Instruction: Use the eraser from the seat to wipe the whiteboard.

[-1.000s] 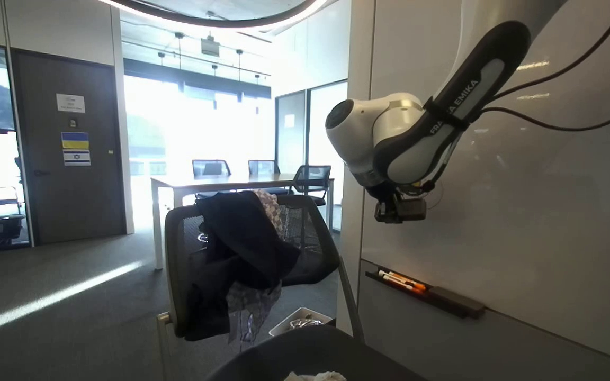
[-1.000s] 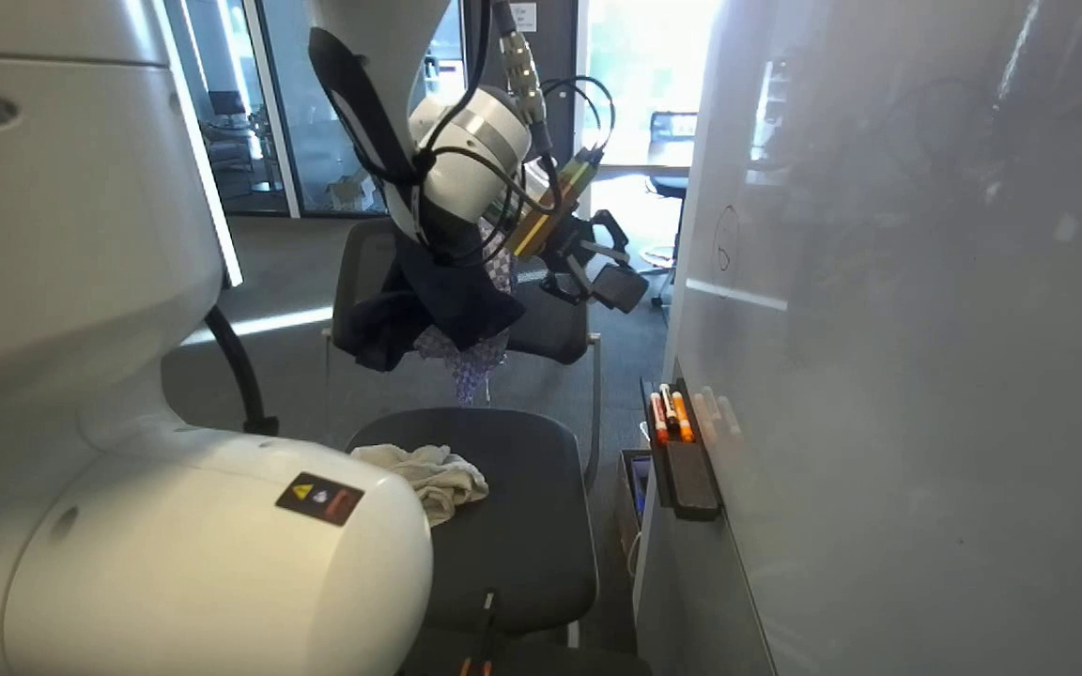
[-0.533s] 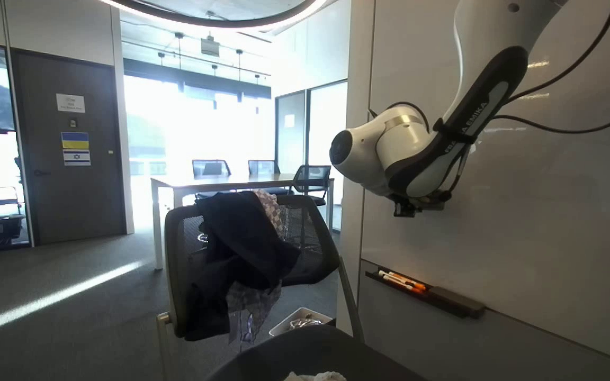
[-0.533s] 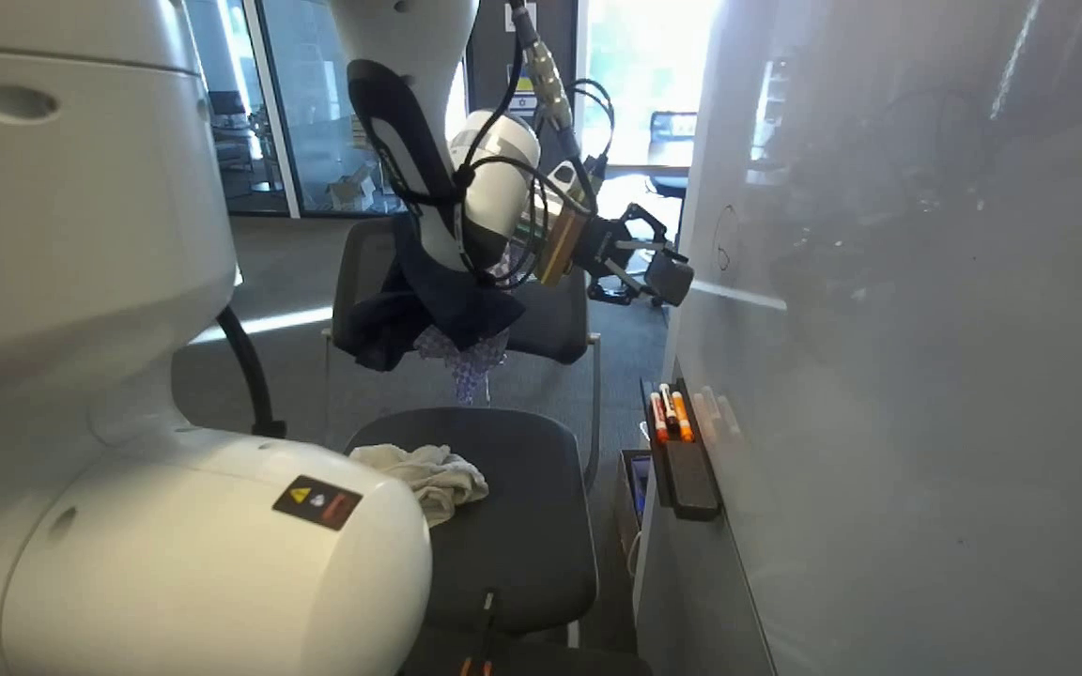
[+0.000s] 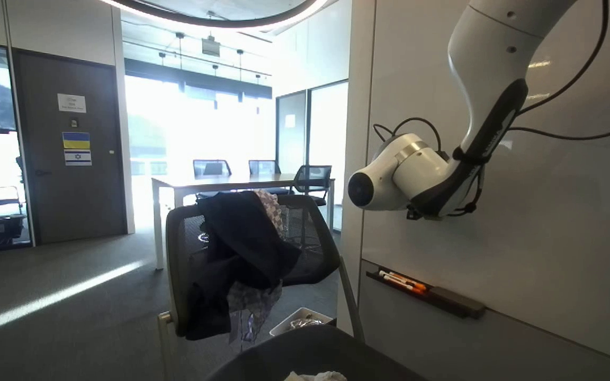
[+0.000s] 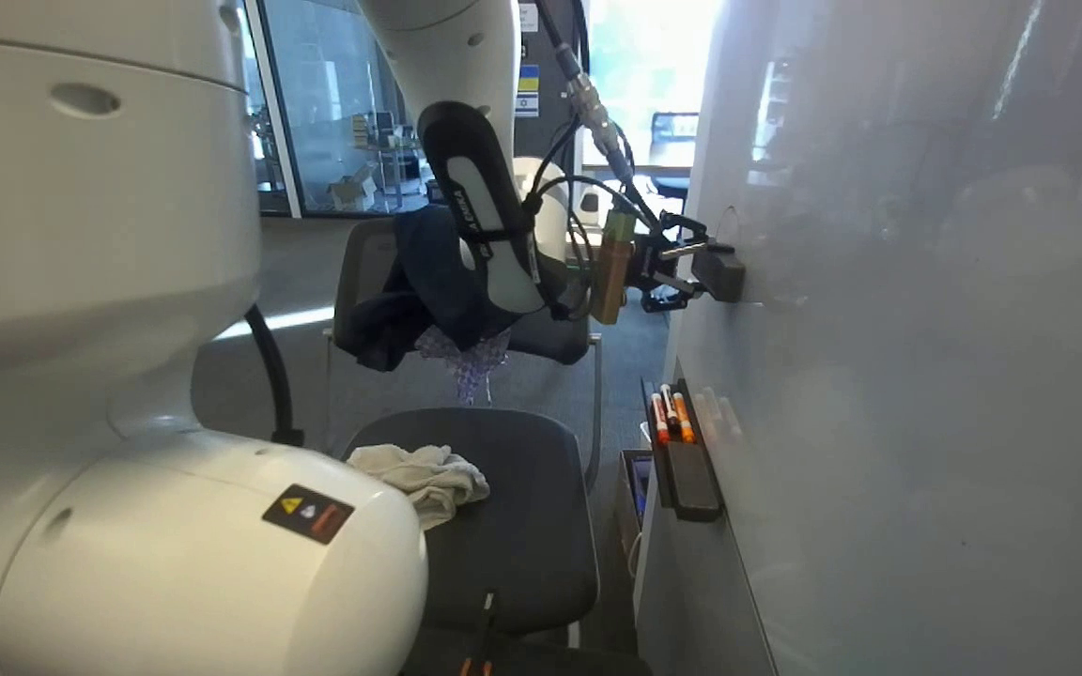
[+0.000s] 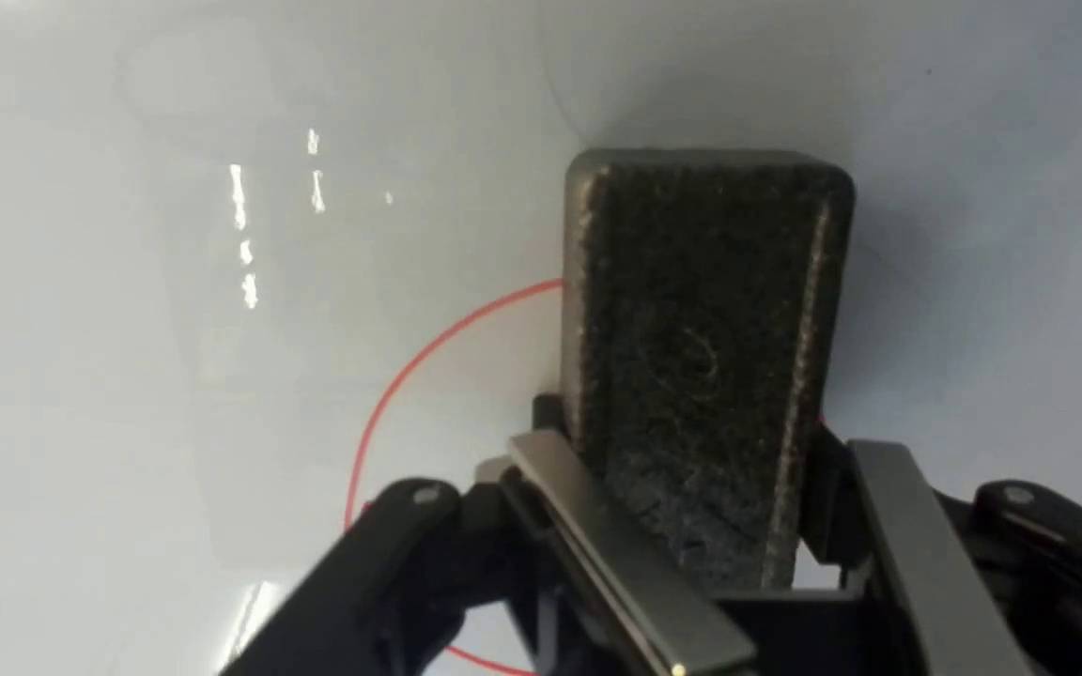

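Wrist view: the black gripper [image 7: 687, 460] has its jaws clamped on a dark, rectangular, scuffed-looking eraser [image 7: 705, 357] with rounded corners, squeezing it from both long sides. Behind that is the glossy white whiteboard [image 7: 81, 422], and a thin red curved line [image 7: 399, 380] drawn on it disappears behind the eraser, with a tiny bit of red peeking out at the right edge too.

In an exterior view, the white robot arm [image 6: 452, 66] with black trim reaches over so the eraser is right up by the whiteboard. Honestly can't tell if it's touching. Lower down, the narrow dark marker tray [image 6: 662, 479] holds a few white and orange markers [image 6: 682, 418] plus a second dark rectangular block [image 6: 692, 474]. The black chair seat [image 6: 532, 545] has a crumpled off-white cloth [image 6: 433, 481] lying on it, and a dark navy cloth [image 6: 438, 300] is slung over the mesh backrest [image 6: 550, 333].

In an exterior view, the arm's own wrist end mostly blocks the jaws and the eraser, so that angle's no help with the grip. In the background there's a dark grey door [image 5: 93, 196] with a white paper sign [image 5: 71, 102] and two little flag pictures [image 5: 77, 141], one above the other.
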Tool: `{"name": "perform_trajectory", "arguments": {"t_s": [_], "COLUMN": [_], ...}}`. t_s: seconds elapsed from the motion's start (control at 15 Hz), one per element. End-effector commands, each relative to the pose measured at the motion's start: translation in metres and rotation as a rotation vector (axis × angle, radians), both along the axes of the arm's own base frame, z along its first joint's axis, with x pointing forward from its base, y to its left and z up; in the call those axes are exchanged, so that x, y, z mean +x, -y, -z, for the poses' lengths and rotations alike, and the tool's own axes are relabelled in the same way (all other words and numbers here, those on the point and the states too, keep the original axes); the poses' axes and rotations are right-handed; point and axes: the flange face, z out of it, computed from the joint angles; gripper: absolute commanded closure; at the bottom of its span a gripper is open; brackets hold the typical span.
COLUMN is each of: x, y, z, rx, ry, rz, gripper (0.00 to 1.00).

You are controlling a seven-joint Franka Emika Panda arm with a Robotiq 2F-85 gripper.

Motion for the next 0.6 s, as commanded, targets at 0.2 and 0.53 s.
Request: {"name": "perform_trajectory", "arguments": {"t_s": [0.2, 0.53], "x": [0.011, 0.01], "y": [0.028, 0.034], "z": [-0.017, -0.041], "rx": [-0.042, -0.037], "ry": [0.086, 0.108], "rz": [0.0, 0.067], "gripper": [0.69, 0.69]}}
